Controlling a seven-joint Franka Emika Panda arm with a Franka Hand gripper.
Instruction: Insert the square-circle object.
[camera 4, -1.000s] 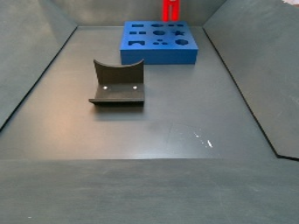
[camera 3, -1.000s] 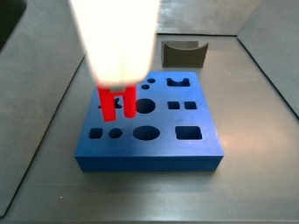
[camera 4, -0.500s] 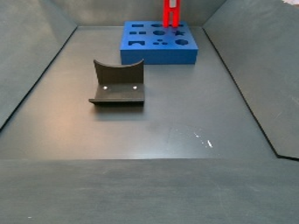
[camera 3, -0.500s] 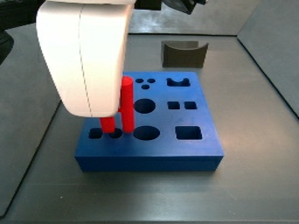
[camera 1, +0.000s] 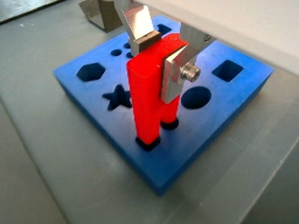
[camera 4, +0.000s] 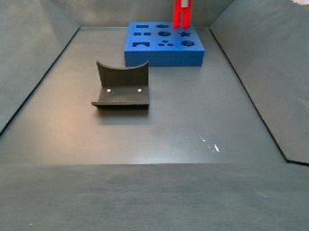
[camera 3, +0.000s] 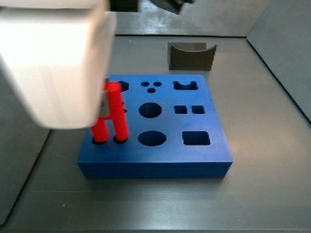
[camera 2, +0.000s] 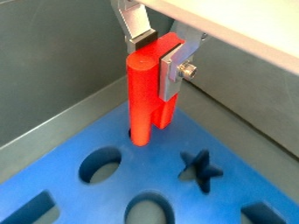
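The red square-circle object is held upright just above the blue holed block, with its two pegs' lower ends just over holes near one corner. My gripper is shut on the piece's top end, a silver finger on each side. Both wrist views show this; in the second one the piece hangs from the gripper above the block. In a side view the piece is at the block's left front, behind my blurred white gripper body. The piece also shows in the far side view.
A dark grey block with a curved notch stands on the grey floor beyond the blue block; in a side view it sits mid-floor, apart from the blue block. Sloping grey walls ring the floor.
My gripper has carried the red piece toward the block's left front corner and lowered it. The pegs' ends are now just above the holes there.
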